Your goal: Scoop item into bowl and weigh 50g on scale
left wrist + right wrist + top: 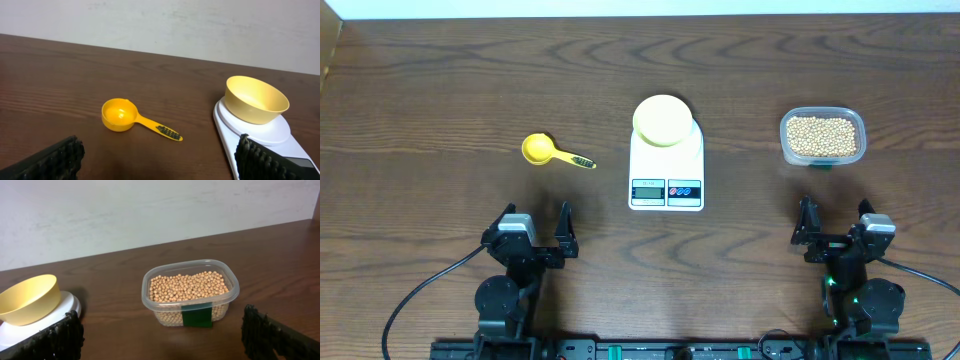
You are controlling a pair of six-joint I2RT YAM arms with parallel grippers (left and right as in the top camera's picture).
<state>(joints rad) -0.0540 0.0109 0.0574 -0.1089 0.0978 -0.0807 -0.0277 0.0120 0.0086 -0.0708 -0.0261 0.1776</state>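
The tan beans (822,135) fill a clear plastic tub (787,145) at the right; they also show in the right wrist view (187,286). The pale-yellow bowl (662,119) stands empty on the far end of the white scale (667,187); it shows in the left wrist view (256,99) and the right wrist view (27,299). A yellow measuring scoop (545,151) lies left of the scale, also in the left wrist view (120,114). My left gripper (534,229) is open and empty near the front edge. My right gripper (836,229) is open and empty in front of the tub.
The scale's display and red and blue buttons (666,189) face the front. The dark wood table (440,100) ends at a pale wall at the back. Cables run from both grippers' wrists out to the sides.
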